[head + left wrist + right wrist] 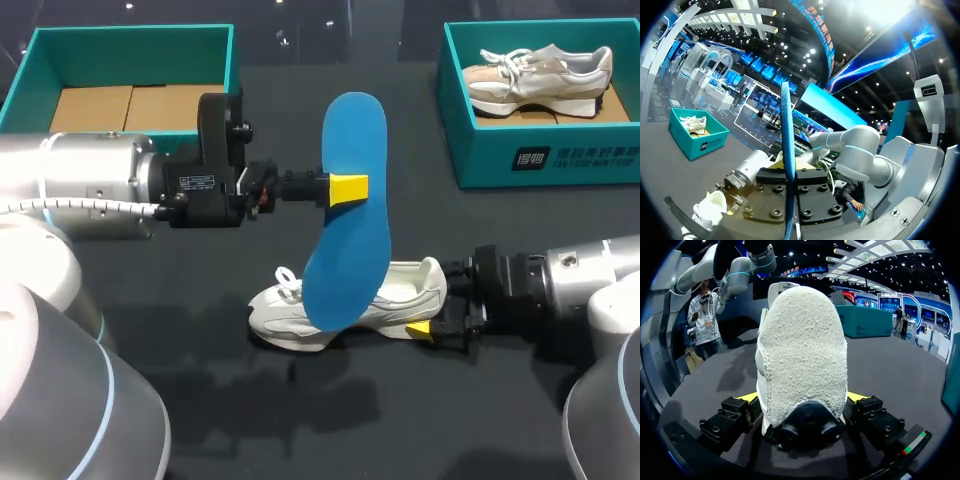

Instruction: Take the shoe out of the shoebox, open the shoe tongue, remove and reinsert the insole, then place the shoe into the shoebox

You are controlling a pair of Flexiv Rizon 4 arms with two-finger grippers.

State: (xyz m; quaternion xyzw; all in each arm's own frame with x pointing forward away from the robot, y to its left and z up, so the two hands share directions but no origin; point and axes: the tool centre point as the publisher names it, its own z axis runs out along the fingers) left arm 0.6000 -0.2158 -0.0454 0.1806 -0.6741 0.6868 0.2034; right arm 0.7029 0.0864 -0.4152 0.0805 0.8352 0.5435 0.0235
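Remote session: my left gripper (346, 188) is clamped on the blue insole (352, 245), holding it upright over the white shoe (405, 290), which sits sole down mid-table (200, 400). My right gripper (436, 305) is closed on the shoe's heel, a yellow tip on either side. Whether the insole's lower end touches the shoe I cannot tell from overhead. A teal shoebox (130, 35) stands far left. A second shoebox (480, 165) far right holds another shoe (540, 75).

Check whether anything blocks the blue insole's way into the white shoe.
Nothing visible does. The left gripper holds the blue insole over the white shoe, whose heel the right gripper clamps.
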